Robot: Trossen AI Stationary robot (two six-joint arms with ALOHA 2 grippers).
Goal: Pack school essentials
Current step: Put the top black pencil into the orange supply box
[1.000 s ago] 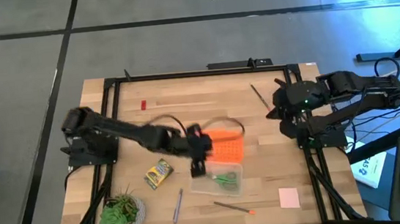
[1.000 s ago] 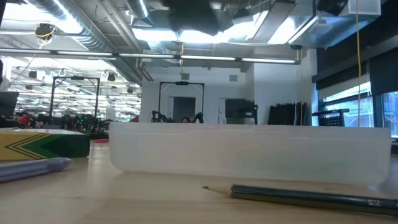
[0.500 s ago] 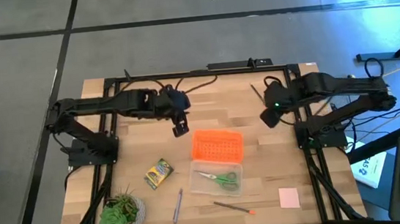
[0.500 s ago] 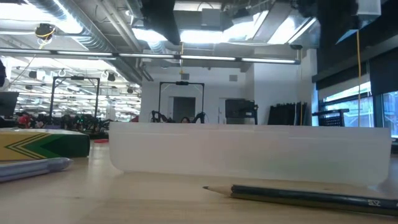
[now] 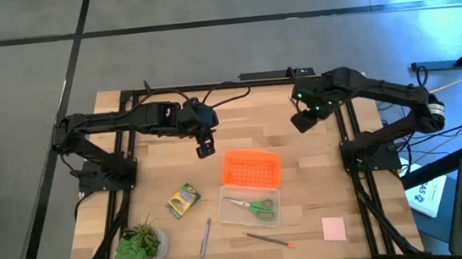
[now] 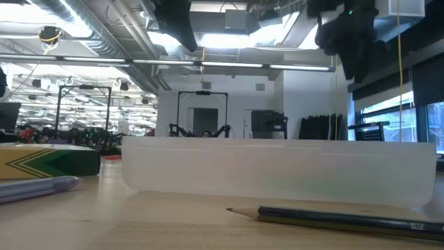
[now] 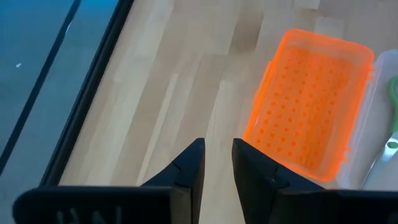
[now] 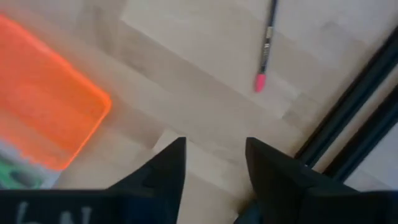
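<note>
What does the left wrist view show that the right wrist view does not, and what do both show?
Only the left wrist view shows the left pincer, its fingers nearly closed and empty. Only the right wrist view shows the right pincer, open, and a pencil with a pink eraser tip near the black frame. Both show the orange lid, the green scissors' handle and the wooden table.

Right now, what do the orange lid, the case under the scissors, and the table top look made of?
Orange lid: probably moulded plastic, glossy, with a dotted grid. Case holding the green-handled scissors: clear, slightly frosted plastic; the wood shows through. Table top: pale wood planks with visible grain and seams, matte.
</note>
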